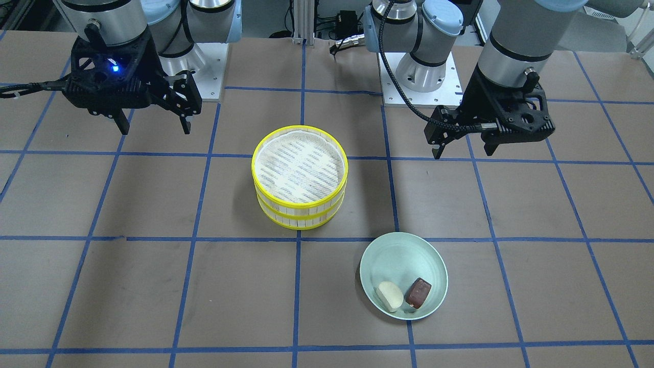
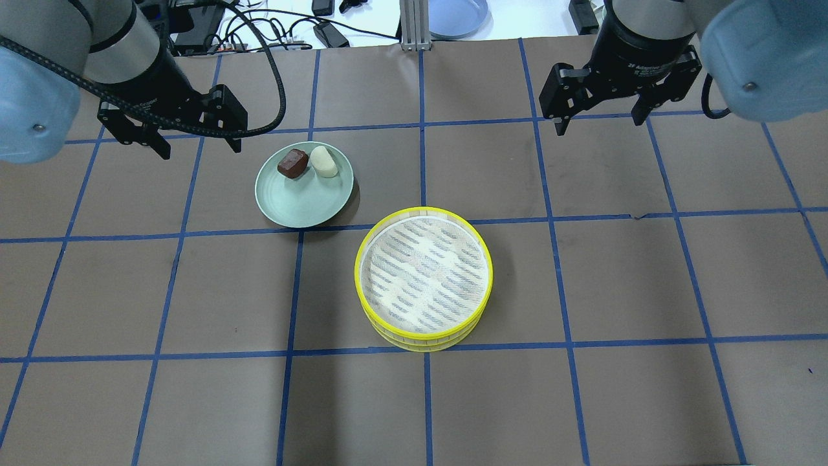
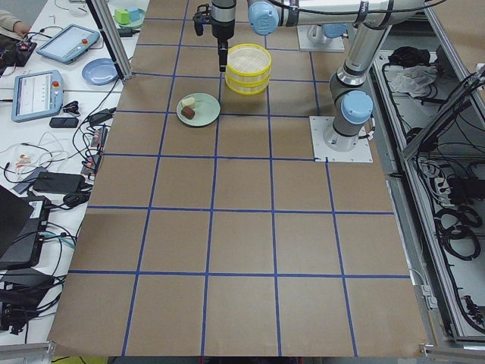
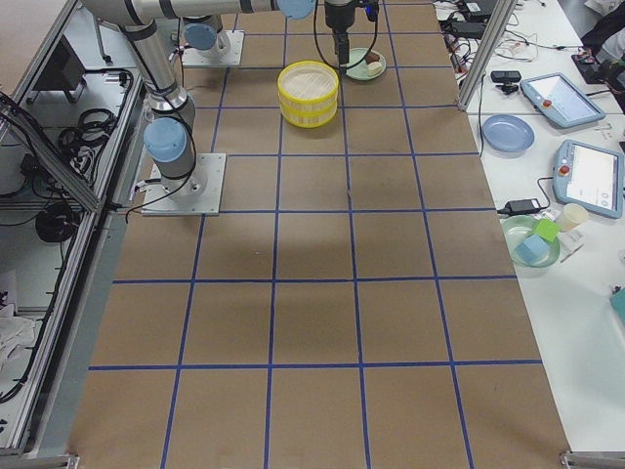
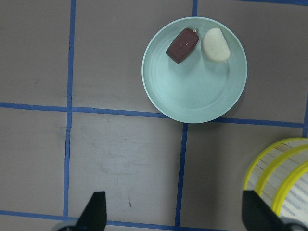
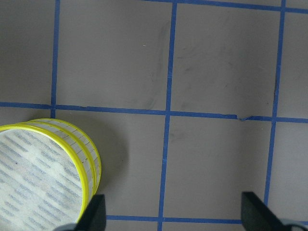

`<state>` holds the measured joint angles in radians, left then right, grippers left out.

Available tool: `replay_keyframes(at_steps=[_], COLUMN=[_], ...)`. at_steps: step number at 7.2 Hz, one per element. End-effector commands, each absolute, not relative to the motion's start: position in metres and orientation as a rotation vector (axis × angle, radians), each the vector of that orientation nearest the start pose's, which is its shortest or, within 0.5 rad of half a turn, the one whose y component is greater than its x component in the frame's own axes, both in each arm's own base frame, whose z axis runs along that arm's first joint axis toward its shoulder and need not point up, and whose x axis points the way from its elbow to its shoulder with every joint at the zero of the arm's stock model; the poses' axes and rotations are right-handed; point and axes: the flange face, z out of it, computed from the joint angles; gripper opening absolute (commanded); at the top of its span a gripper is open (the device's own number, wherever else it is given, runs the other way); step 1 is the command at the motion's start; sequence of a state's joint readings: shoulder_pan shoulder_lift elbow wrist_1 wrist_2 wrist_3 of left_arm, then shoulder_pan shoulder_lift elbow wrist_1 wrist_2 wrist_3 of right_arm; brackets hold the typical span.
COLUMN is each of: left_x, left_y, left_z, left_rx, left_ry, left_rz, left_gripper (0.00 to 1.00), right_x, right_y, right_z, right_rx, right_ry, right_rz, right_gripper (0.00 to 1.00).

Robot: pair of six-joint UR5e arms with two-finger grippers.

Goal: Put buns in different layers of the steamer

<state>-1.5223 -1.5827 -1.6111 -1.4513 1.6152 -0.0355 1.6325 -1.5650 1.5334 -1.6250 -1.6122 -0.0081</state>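
The two steamer layers (image 2: 424, 339) stand stacked at mid-table, yellow-rimmed, and the top one is empty (image 1: 300, 213). A cream-white bun (image 2: 323, 161) and a dark reddish-brown bun (image 2: 292, 162) lie side by side on a pale green plate (image 2: 297, 202), also seen from the front (image 1: 390, 296) (image 1: 418, 292). My left gripper (image 2: 197, 145) hovers open and empty just left of the plate; its wrist view shows the buns (image 5: 215, 44) (image 5: 182, 45). My right gripper (image 2: 601, 126) hovers open and empty, well to the right of the steamer (image 6: 89, 159).
The table is brown paper with a blue tape grid. Both arm bases (image 1: 424, 76) stand at the robot's edge. Off the far edge are tablets, cables and a blue plate (image 2: 456, 16). A metal post (image 2: 411, 26) stands at the far edge.
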Motion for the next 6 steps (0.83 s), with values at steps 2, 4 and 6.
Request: replay_keyframes(at_steps=[2, 4, 6], left_x=[-0.101, -0.106, -0.108], left_y=[-0.534, -0.579, -0.607], left_z=[0.437, 0.408, 0.355], left_rx=[-0.231, -0.275, -0.563], left_ry=[3.069, 3.137, 3.138], left_rz=[-0.092, -0.305, -0.248], left_gripper=[1.00, 1.00, 1.00], right_x=[0.161, 0.162, 0.168], right_y=[-0.491, -0.491, -0.482], right_z=[0.504, 0.504, 0.488], right_rx=[-0.102, -0.102, -0.103], right_ry=[3.176, 3.175, 3.175], right_rz=[-0.124, -0.121, -0.071], right_gripper=[1.00, 1.00, 1.00])
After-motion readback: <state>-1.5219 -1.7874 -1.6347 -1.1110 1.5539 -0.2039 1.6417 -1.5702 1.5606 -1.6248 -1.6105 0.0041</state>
